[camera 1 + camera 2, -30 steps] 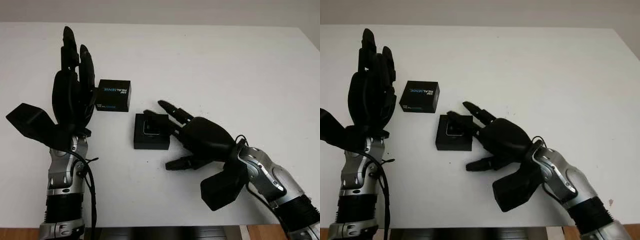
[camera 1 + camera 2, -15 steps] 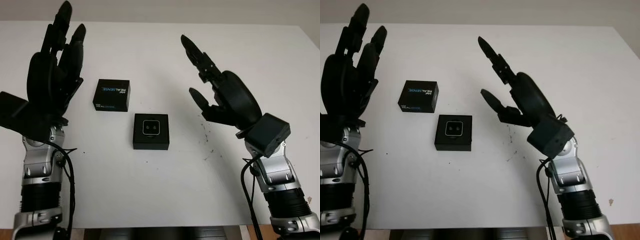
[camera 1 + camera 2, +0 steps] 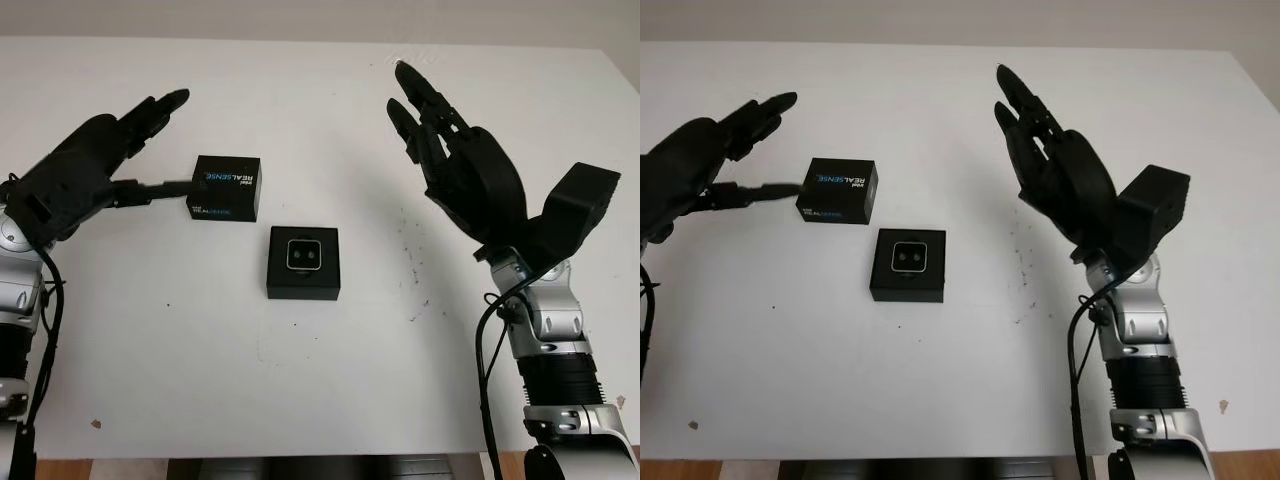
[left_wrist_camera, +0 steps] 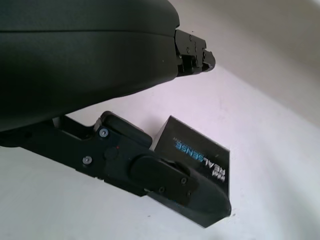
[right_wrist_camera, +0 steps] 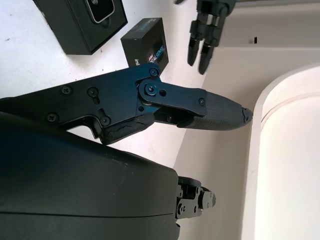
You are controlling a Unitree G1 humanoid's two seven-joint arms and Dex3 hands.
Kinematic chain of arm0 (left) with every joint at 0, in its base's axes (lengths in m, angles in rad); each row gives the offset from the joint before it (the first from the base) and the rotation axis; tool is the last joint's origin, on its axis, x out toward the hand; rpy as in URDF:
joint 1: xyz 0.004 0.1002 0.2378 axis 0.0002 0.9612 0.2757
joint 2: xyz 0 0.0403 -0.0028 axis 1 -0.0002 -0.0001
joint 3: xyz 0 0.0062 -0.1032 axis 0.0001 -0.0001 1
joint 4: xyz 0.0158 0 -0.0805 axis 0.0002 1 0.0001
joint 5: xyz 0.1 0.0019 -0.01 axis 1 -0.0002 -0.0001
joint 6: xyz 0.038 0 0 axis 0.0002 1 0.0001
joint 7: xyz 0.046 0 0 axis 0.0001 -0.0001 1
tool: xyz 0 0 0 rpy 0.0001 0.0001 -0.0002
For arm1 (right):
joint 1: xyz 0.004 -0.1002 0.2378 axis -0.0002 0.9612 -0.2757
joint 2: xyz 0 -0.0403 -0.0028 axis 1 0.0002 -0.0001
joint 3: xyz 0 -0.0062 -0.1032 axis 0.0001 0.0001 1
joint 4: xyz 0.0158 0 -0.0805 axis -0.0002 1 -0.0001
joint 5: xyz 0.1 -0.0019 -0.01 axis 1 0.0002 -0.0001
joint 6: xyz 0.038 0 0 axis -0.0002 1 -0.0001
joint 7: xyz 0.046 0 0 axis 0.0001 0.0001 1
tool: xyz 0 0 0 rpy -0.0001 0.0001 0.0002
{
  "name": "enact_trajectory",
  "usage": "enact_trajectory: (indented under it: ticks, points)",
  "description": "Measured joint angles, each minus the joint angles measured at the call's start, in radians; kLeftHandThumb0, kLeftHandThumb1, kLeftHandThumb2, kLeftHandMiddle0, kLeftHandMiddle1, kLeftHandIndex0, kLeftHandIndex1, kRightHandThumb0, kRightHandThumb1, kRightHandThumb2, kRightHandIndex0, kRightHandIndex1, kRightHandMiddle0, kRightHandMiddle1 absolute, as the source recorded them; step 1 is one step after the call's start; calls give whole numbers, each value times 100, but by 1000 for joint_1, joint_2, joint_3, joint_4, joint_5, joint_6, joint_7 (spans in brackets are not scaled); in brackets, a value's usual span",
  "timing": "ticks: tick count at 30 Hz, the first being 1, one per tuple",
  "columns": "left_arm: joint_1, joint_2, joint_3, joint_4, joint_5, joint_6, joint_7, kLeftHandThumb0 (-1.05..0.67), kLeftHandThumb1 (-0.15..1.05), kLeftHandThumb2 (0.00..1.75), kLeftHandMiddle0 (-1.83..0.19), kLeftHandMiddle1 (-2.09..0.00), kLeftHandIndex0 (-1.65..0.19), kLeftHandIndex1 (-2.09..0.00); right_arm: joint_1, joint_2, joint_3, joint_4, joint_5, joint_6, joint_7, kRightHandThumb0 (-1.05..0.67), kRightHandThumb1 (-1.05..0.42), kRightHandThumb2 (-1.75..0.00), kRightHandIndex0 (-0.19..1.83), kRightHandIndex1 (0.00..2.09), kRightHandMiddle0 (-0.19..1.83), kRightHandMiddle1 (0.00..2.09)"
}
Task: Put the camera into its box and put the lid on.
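Observation:
A black box base point(image 3: 302, 264) sits mid-table with the small silver-faced camera point(image 3: 303, 257) lying in it, uncovered. Its black lid point(image 3: 225, 188), printed REALSENSE, lies on the table just behind and left of the base. My left hand point(image 3: 165, 140) is open and hovers left of the lid, its thumb tip close to the lid's left side; the left wrist view has the lid point(image 4: 197, 157) right behind that thumb point(image 4: 150, 170). My right hand point(image 3: 425, 110) is open and raised above the table, right of the box and apart from it.
The white table point(image 3: 330, 380) carries a few small dark specks right of the box. In the right wrist view the box base point(image 5: 85, 20), the lid point(image 5: 147, 47) and the left hand's fingers point(image 5: 207, 30) lie beyond my right thumb.
A second ago the right hand's fingers were at the box with the camera; it has lifted away to the right. The left hand has tipped down from upright towards the lid.

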Motion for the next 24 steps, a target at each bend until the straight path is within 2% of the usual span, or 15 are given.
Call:
enact_trajectory:
  ticks: [4, 8, 14, 24]
  points:
    - [-64, 13, -64, 113, 79, -47, -5, -87, 88, 5, 12, -3, 9, -5, -6, 7, -5, 14, -4, 1, -7, -69, -105, -63, -7, 5, -7, 8]
    - [-117, 13, -107, 192, 123, -54, 2, -82, 86, 5, 13, -4, 11, -4, -5, 11, -5, 21, -14, -2, -10, -68, -105, -65, -8, 4, -9, 7]
    - [-190, -8, -139, 296, 145, -100, 47, -85, 87, 6, 16, -4, 12, -4, 0, 22, -5, 20, -33, -11, -18, -68, -105, -66, -9, 4, -8, 7]
    - [-289, -47, -205, 464, 190, -170, 92, -90, 88, 6, 11, -6, 11, -5, 24, 27, 2, -2, -59, 1, -25, -67, -105, -68, -8, 5, -7, 8]
